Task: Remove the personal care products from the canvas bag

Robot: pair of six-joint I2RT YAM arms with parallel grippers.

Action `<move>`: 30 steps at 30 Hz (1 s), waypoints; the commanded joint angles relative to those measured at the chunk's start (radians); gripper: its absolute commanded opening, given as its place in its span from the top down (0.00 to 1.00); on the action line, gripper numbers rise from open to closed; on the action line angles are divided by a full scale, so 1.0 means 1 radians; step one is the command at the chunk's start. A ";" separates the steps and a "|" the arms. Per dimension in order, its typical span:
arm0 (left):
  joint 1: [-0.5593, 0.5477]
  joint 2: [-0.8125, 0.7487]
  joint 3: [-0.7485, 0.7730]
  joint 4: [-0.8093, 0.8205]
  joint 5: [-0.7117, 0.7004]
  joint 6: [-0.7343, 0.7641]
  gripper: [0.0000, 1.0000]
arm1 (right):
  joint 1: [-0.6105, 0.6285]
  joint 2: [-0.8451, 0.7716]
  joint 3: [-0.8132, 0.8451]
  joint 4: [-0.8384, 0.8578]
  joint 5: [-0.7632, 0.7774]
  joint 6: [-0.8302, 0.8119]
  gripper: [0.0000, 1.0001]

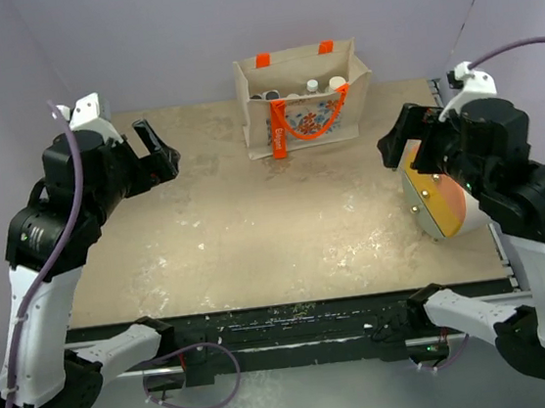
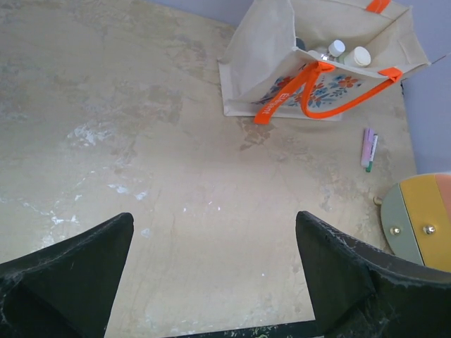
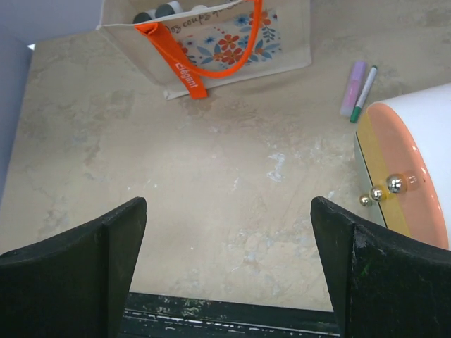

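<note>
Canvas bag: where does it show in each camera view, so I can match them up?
Top external: bag at top centre.
Left wrist: bag at upper right.
Right wrist: bag at top edge, partly cut off.
Shared landmark: orange-and-yellow-faced cylinder, lower right of the bag in all three.

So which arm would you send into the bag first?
Probably the right: the right gripper, open, hovers nearer the canvas bag than the left gripper, and the white-capped bottles stand at that end.

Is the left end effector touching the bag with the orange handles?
Apart. The left wrist view shows a wide stretch of table between the open left end effector and the canvas bag.
</note>
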 commanded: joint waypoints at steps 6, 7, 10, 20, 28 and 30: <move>0.123 0.085 -0.098 0.187 0.158 -0.040 0.01 | -0.045 0.128 -0.062 0.171 -0.001 -0.018 0.00; 0.128 0.094 -0.102 0.198 0.171 -0.042 0.01 | -0.047 0.144 -0.066 0.185 -0.004 -0.022 0.00; 0.147 0.130 -0.111 0.236 0.226 -0.053 0.01 | -0.054 0.189 -0.072 0.236 -0.015 -0.034 0.00; 0.170 0.298 -0.057 0.398 0.487 -0.088 0.01 | -0.064 0.319 -0.062 0.421 -0.013 -0.063 0.00; 0.174 0.585 0.134 0.521 0.712 -0.193 0.01 | -0.105 0.490 0.037 0.541 -0.068 -0.013 0.00; 0.175 0.676 0.224 0.492 0.709 -0.211 0.01 | -0.128 0.542 0.070 0.551 -0.094 0.020 0.00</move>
